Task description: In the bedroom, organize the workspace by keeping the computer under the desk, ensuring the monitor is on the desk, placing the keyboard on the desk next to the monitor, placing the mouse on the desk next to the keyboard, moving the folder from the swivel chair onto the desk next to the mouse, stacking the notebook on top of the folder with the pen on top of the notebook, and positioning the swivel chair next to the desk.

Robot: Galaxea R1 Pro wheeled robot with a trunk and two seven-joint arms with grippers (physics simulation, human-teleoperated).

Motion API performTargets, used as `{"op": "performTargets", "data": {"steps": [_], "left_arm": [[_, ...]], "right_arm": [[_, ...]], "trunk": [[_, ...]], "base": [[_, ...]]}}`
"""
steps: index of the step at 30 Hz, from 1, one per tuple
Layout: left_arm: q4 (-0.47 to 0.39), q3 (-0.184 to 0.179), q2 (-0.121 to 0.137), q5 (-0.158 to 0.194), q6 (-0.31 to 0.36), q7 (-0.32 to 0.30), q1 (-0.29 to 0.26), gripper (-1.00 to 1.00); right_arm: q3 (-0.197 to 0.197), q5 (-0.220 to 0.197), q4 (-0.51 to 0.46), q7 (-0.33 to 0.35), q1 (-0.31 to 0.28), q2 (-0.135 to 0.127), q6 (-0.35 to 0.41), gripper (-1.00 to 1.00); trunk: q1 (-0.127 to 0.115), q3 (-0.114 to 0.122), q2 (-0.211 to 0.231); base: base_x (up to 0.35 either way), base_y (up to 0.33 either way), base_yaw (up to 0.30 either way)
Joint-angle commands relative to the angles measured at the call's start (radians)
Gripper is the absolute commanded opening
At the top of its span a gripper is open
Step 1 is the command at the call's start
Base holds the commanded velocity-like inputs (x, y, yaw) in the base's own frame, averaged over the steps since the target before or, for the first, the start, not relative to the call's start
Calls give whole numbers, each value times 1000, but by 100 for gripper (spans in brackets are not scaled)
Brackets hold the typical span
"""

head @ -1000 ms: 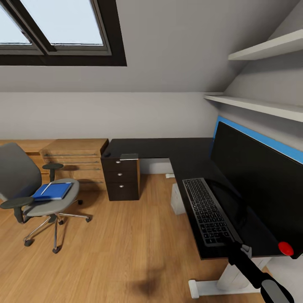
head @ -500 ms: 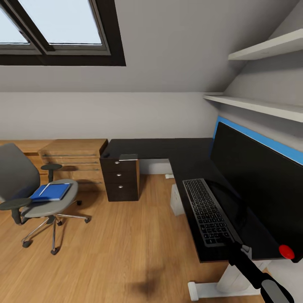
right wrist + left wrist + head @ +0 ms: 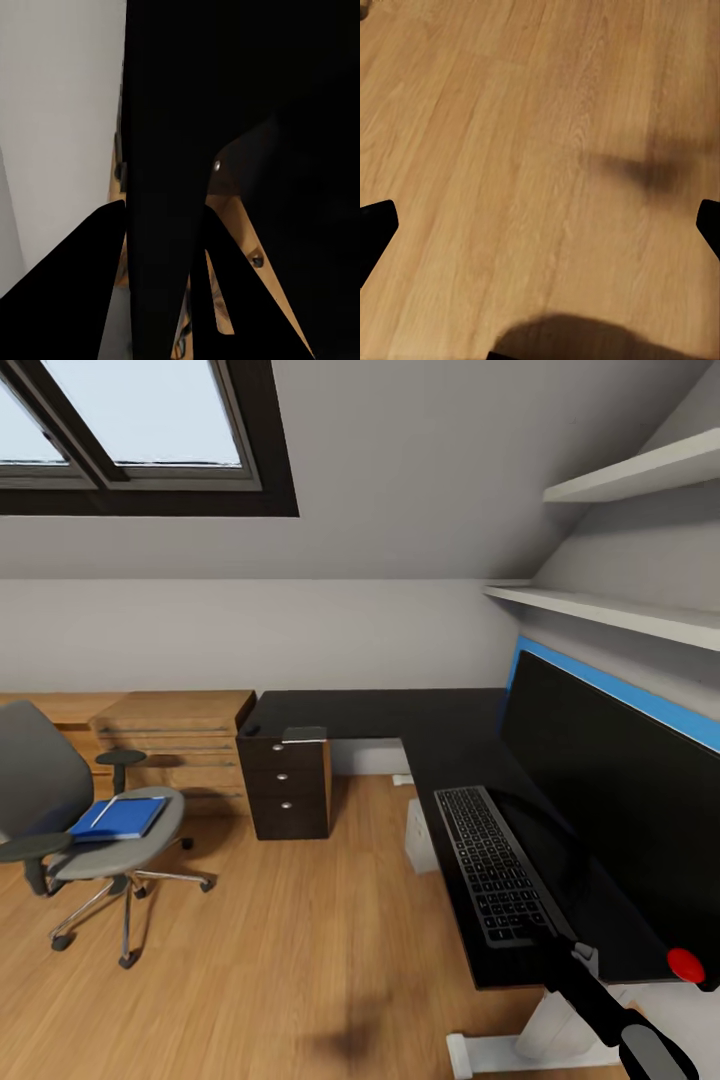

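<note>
**Workspace seen from beside the desk, arms lowered**

Since one second ago, the whole head view has slid slightly, so the swivel chair (image 3: 75, 815) sits a little nearer the picture's left edge; this is a shift of the camera, and nothing in the room but the keyboard has changed place.

Head view. The desk (image 3: 400, 715) runs in an L along the back and right walls, with its black drawer unit (image 3: 288, 785) at the left end. The monitor (image 3: 610, 800) stands on the right wing before the blue back panel (image 3: 640, 695), a red dot (image 3: 686, 963) at its near lower corner. The keyboard (image 3: 492, 862) is held by the right gripper over the desk, in front of the monitor. The folder (image 3: 122, 816) rests on the chair's seat, well apart from the desk, with a thin pale stick, perhaps the pen (image 3: 108, 808), on it. The right arm (image 3: 610, 1010) rises at the lower right, its end on the keyboard's near corner.

Left wrist view. The left gripper (image 3: 540, 225) faces the bare wooden floor (image 3: 510, 150), its fingertips (image 3: 375, 225) spread wide at the two edges, grasping nothing.

Right wrist view. The right gripper's dark fingers (image 3: 82, 292) overlap black surfaces; they hold the keyboard.
</note>
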Motion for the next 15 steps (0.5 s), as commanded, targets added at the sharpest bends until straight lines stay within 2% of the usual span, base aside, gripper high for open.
{"op": "performTargets", "data": {"steps": [1, 5, 15], "left_arm": [[1, 9, 0, -6, -3, -5, -1, 100], [1, 9, 0, -6, -3, -5, -1, 100], [1, 9, 1, -4, -3, -1, -1, 100]], "right_arm": [[-2, -8, 0, -4, -1, 0, 9, -100], [-2, -8, 0, -10, -1, 0, 9, -100], [-2, -8, 0, -27, -1, 0, 10, -100]], "trunk": [[0, -1, -1], [0, -1, -1], [0, -1, -1]], "base": [[181, 0, 0], [85, 0, 0], [8, 0, 0]]}}
